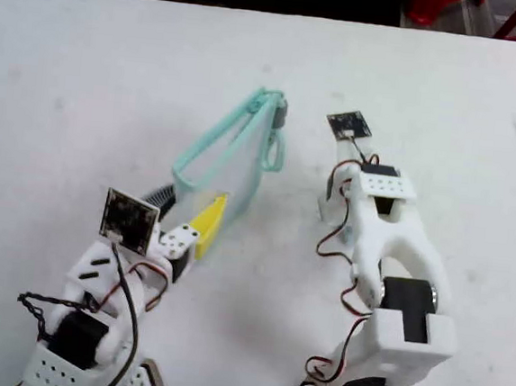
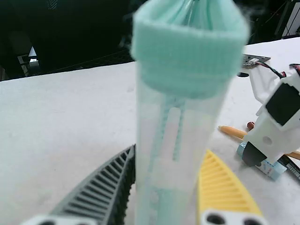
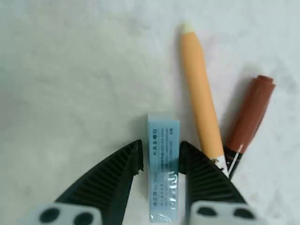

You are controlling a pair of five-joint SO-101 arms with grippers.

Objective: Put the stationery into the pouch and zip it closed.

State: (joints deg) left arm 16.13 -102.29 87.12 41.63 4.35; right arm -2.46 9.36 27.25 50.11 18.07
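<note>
A see-through pouch (image 1: 229, 159) with teal trim stands up off the table, and my left gripper (image 1: 189, 207) is shut on its near end. In the left wrist view the pouch (image 2: 187, 117) rises between the grey and yellow fingers of that gripper (image 2: 168, 154). My right arm (image 1: 378, 213) points down at the table just right of the pouch. Its gripper (image 3: 159, 150) is open, one finger on each side of a light blue eraser (image 3: 164, 178) lying flat. An orange pencil (image 3: 200, 93) and a brown pen (image 3: 248, 117) lie beside the eraser.
The white table (image 1: 88, 70) has free room to the left and at the back. Its far edge meets a dark room with red chairs (image 1: 455, 7). From the left wrist, the right gripper (image 2: 255, 154) stands over the eraser (image 2: 265, 166) and pencil (image 2: 232, 132).
</note>
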